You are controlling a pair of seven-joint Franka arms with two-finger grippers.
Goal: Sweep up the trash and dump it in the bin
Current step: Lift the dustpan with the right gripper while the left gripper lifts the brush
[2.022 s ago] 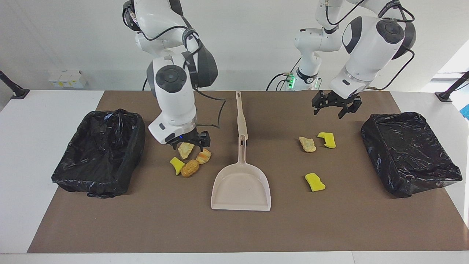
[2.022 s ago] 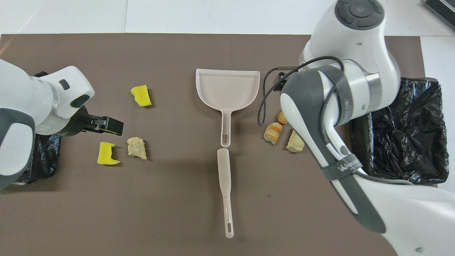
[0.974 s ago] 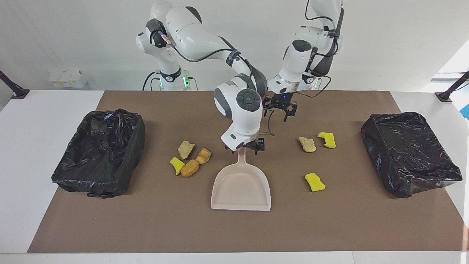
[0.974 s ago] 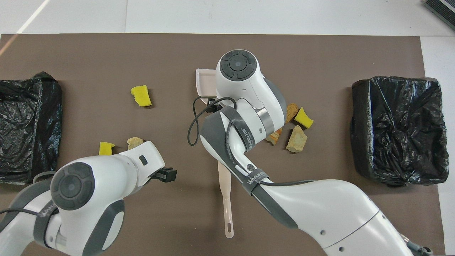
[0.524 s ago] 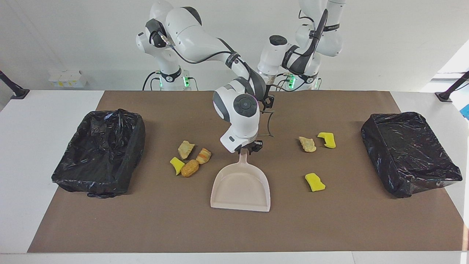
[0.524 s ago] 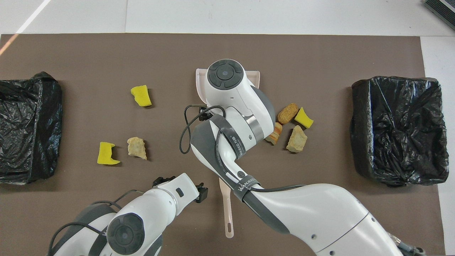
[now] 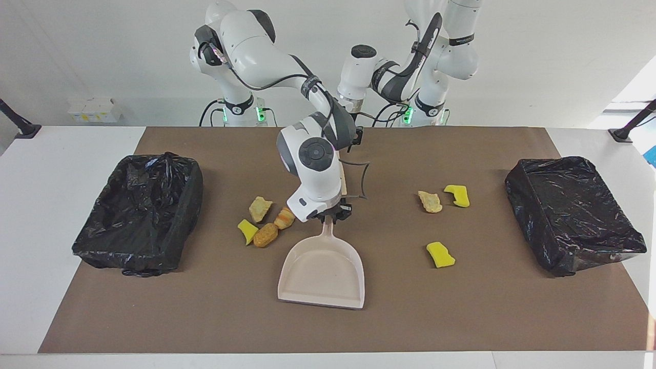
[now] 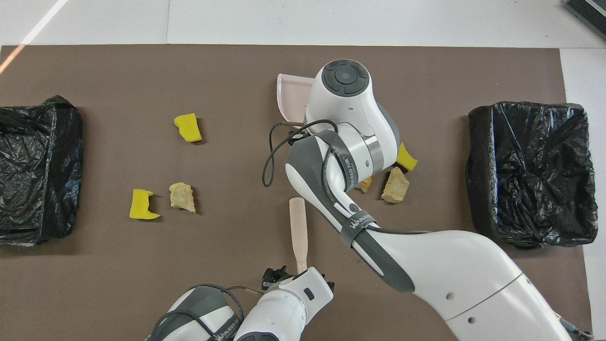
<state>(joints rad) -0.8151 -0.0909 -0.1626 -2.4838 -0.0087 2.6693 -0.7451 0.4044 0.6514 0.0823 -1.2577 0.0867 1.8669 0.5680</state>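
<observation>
The trash lies in two loose groups on the brown mat. Toward the right arm's end we find a pale beige crumbly chunk (image 7: pixel 260 208), a striped orange-brown bread-like lump (image 7: pixel 284 218), a round brown lump (image 7: pixel 265 234) and a yellow sponge piece (image 7: pixel 247 230), close together. Toward the left arm's end sit a second beige chunk (image 7: pixel 429 201) and two further yellow sponge pieces (image 7: pixel 457 195) (image 7: pixel 441 254), spread apart. None is in either black-lined bin (image 7: pixel 137 211) (image 7: pixel 573 211).

The beige plastic dustpan (image 7: pixel 322 274) has shifted since a moment ago: its pan has swung toward the nearer cluster and its handle now tilts. The right gripper (image 7: pixel 328 215), open a second ago, now stands closed on that handle. We judge the pan secured and ready to be set against the cluster.

The left gripper (image 8: pixel 297 278) has travelled to the beige brush-like stick (image 8: pixel 298 232) and hovers at its nearer end, fingers spread, holding nothing. Sweeping has not begun.
</observation>
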